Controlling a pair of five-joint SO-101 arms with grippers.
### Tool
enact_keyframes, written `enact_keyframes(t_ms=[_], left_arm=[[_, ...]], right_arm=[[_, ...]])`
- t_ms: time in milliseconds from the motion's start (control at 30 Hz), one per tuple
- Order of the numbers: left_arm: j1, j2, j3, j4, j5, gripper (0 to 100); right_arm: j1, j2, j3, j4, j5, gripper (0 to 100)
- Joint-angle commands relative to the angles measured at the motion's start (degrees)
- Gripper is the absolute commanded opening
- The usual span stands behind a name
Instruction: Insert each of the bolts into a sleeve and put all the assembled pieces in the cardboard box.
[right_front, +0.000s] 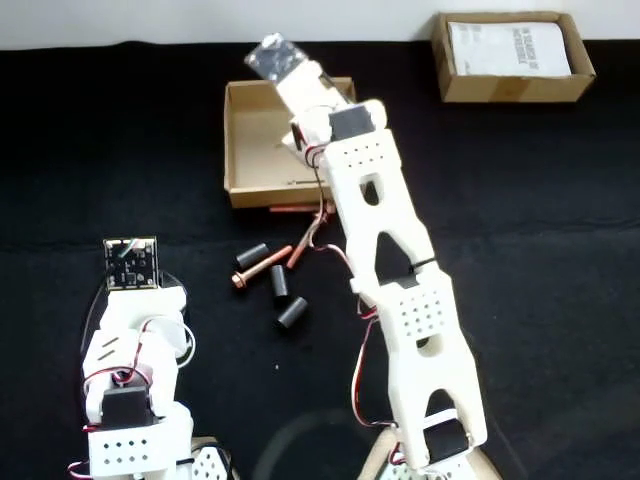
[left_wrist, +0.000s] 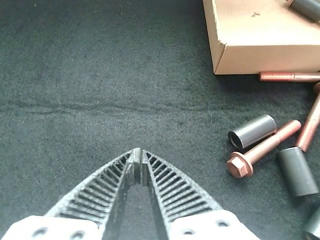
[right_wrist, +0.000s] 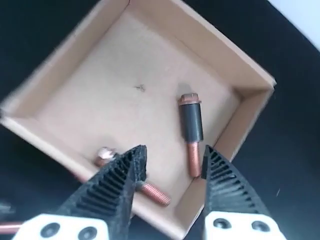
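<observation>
The cardboard box (right_front: 240, 150) sits at the table's middle back. My right gripper (right_wrist: 175, 152) hovers open over it, holding nothing. On the box floor (right_wrist: 100, 95) lies an assembled piece (right_wrist: 191, 125), a copper bolt in a dark sleeve. A second bolt (right_wrist: 152, 192) lies near the box wall, partly hidden by one finger. In front of the box are loose bolts (right_front: 262, 270) (right_front: 303, 250) (right_front: 290, 209) and three dark sleeves (right_front: 252, 255) (right_front: 280, 283) (right_front: 292, 314). My left gripper (left_wrist: 137, 152) is shut and empty over the black cloth, left of a bolt (left_wrist: 262, 150) and sleeve (left_wrist: 252, 131).
A second cardboard box (right_front: 510, 85) holding a white sheet stands at the back right. The right arm (right_front: 400, 270) stretches across the table's middle toward the box. Black cloth covers the table, and a white wall edge runs along the back.
</observation>
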Motion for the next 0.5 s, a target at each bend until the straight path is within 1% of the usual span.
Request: enact_keyframes(t_ms=[0, 100, 200, 267, 333, 467], left_arm=[[-0.1, 0.3, 1.0, 0.1, -0.3, 4], [-0.1, 0.3, 1.0, 0.1, -0.3, 4], [-0.1, 0.3, 1.0, 0.1, -0.3, 4], [-0.1, 0.3, 1.0, 0.1, -0.3, 4], [-0.1, 0.3, 1.0, 0.1, -0.3, 4], [-0.1, 0.3, 1.0, 0.1, -0.3, 4]], right_arm=[[-0.7, -1.5, -15.3, 12.5, -13.6, 16.3], [-0.7, -1.5, -25.3, 21.9, -23.3, 16.3], [1.2, -2.4, -30.6, 21.7, -32.7, 16.3], [1.7, -5.6, -29.1, 21.7, -34.6, 16.3], [1.5, -9.2, -25.5, 21.7, -35.0, 16.3], [-1.3, -18.9, -15.9, 21.7, -35.0, 16.3]])
